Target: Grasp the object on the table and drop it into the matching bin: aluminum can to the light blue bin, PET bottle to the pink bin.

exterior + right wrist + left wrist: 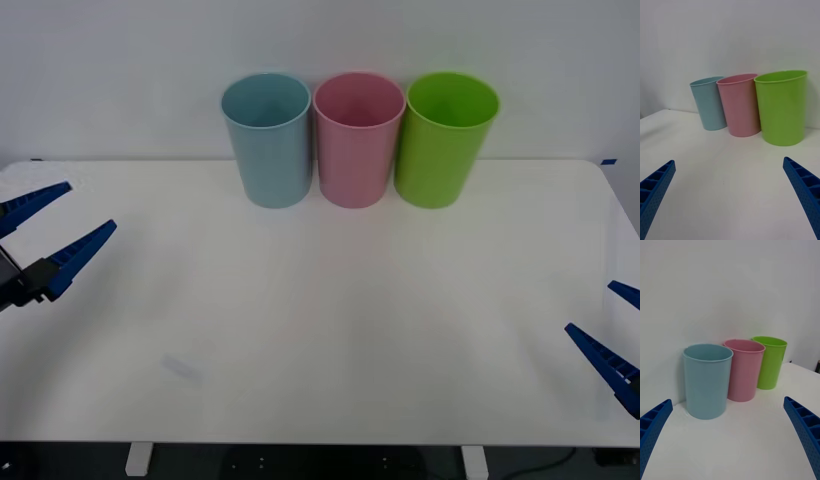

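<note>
Front view, light blue bin (267,140) upright, pink bin (358,140) beside

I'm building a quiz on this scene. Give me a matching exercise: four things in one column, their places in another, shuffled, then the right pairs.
Things:
1. light blue bin
2. pink bin
3. lime green bin
4. left hand

Places, in the front view:
A. middle of the row of three
B. left edge of the table, fingers spread open
C. right end of the row
D. left end of the row

Pairs: 1-D, 2-A, 3-C, 4-B
</note>
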### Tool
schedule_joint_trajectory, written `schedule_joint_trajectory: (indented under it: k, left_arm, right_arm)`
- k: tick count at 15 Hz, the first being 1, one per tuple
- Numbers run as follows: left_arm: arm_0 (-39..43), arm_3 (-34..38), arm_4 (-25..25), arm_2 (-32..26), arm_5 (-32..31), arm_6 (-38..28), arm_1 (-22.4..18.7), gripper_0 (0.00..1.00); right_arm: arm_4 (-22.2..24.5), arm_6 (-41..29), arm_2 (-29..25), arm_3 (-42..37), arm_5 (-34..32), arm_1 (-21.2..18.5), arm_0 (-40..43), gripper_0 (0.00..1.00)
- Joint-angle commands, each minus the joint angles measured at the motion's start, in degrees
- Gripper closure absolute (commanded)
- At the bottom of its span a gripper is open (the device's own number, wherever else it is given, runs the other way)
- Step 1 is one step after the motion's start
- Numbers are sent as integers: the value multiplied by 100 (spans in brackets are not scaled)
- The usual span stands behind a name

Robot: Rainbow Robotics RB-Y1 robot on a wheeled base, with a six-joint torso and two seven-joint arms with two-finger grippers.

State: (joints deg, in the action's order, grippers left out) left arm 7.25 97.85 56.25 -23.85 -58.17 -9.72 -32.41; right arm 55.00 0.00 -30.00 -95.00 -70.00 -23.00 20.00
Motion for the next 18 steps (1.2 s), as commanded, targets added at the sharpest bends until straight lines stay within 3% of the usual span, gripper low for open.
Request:
schedule_joint_trajectory:
  k: [1,11,18]
  left_arm:
    - [365,191,-44,-181,-106,85,7,0]
    - [1086,243,-61,-866,-484,454,7,0]
    - [1227,243,-193,-875,-467,419,16,0]
  right_arm:
    - [0,0,0,0,0,0,0,0]
    - [0,0,0,0,0,0,0,0]
    - [0,0,0,0,0,0,0,0]
